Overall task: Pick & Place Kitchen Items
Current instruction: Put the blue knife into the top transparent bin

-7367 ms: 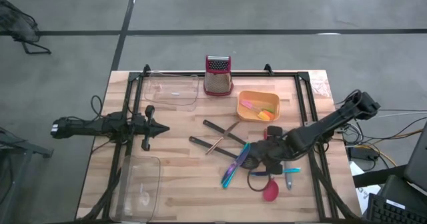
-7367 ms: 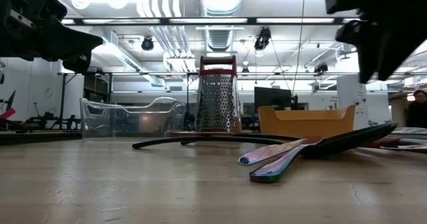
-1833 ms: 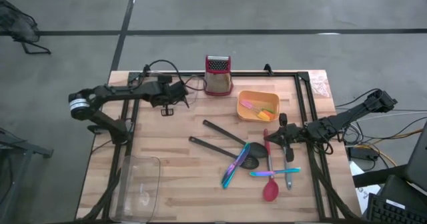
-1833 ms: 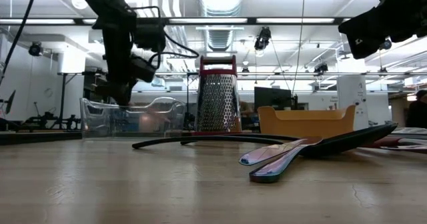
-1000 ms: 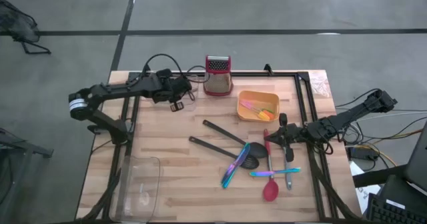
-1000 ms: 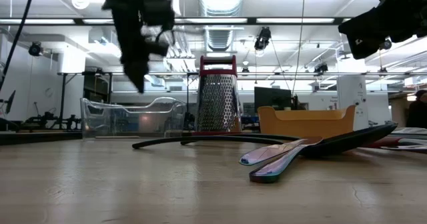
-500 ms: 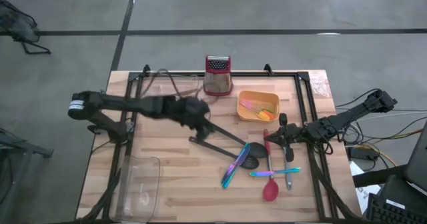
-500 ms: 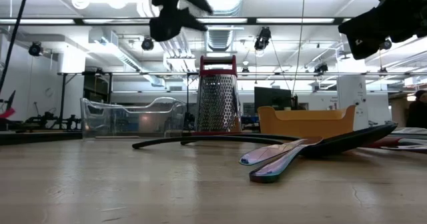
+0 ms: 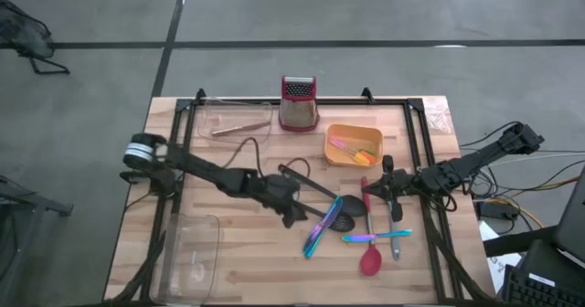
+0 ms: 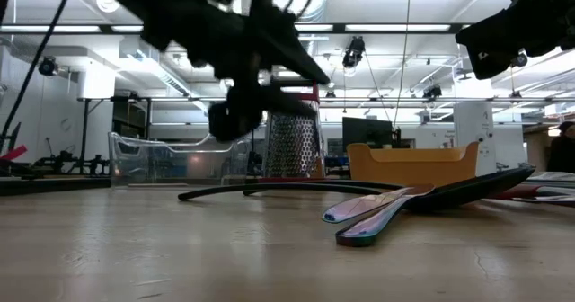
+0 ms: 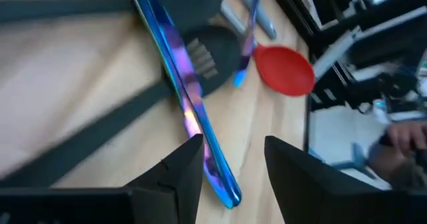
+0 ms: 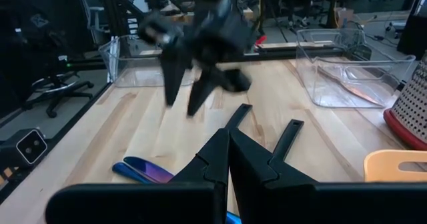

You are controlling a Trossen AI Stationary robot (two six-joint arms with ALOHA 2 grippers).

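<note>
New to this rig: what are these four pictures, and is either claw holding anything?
Two dark robot arms work at a wooden table. One picture looks down from above, one level across the tabletop, two out from the wrists. The left gripper hovers open and empty by the iridescent blue-purple cutlery, black slotted spoon and red spoon. The right gripper waits shut and empty at the right. A red-topped steel box grater, an orange tub and two clear plastic trays also stand there.

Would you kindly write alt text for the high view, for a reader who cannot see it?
Overhead, the left gripper, jaws open, hovers mid-table beside a cluster of utensils: an iridescent piece, black slotted spoon and red spoon. The right gripper waits shut near the orange tub.
</note>
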